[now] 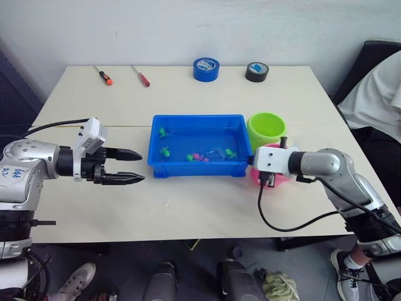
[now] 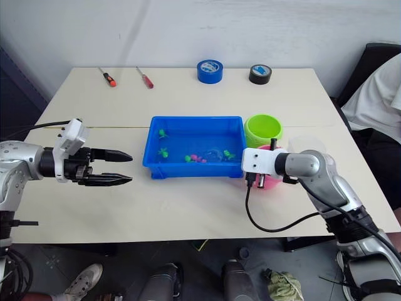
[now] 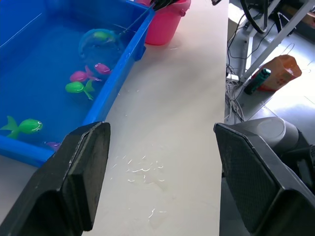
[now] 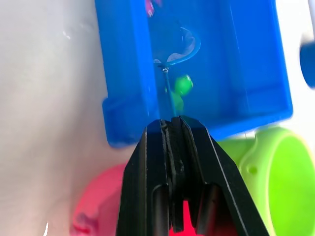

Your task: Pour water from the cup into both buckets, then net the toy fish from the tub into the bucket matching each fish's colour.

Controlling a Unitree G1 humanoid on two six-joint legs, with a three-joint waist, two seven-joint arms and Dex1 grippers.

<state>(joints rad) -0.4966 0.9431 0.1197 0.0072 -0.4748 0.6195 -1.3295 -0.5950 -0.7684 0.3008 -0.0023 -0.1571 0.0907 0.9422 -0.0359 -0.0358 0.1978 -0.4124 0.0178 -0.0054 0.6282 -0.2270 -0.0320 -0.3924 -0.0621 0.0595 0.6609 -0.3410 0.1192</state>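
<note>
The right gripper (image 4: 173, 129) has its fingers pressed together on the thin dark handle of the net (image 4: 179, 51), which runs up the middle of the right wrist view to a light blue hoop dipped in the tub (image 1: 158, 164). A green fish (image 4: 183, 84) lies just beside the handle, below the hoop in that frame. The net looks very light but its handle is slim and probably springy, so a pinch near the end gives reach at the cost of wobble; the hoop likely drags in water and the wet fish may slide off its edge if it tilts.

In the left eye view the tub sits at the centre, with more fish, green and pink, scattered in it. The green bucket (image 1: 265, 128) stands just right of the tub's far corner; the pink bucket (image 3: 166, 22) sits below it, largely hidden by the right arm. The left gripper (image 1: 128, 166) hovers at centre-left, jaws spread and empty, apart from the tub.
</note>
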